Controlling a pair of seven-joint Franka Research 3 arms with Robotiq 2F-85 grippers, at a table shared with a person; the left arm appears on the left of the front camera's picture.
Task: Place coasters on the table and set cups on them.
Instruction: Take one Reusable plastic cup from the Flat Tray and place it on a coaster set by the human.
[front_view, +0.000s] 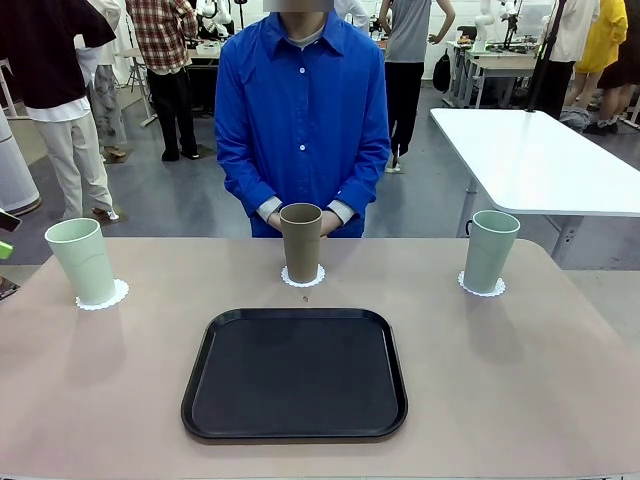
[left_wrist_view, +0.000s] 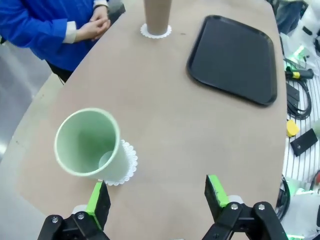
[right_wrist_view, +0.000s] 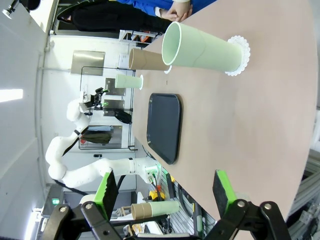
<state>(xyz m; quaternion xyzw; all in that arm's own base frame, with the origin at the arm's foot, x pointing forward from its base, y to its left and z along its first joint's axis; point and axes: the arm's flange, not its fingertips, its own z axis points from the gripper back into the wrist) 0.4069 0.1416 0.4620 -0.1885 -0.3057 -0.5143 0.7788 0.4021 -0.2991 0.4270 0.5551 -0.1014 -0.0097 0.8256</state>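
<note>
Cups look light and stiff, matte so not too slippery, but tall enough to tip; I'd grab mid-wall. All 3 already sit on doily coasters on the tan surface (front_view: 480, 400). Left claw (left_wrist_view: 157, 197) is wide and empty, mint cup (left_wrist_view: 90, 145) just ahead, off to its left finger. Right claw (right_wrist_view: 165, 192) is wide and empty too, other mint cup (right_wrist_view: 200, 49) well ahead. Brown cup (front_view: 300, 245) stands by the person's hands.
</note>
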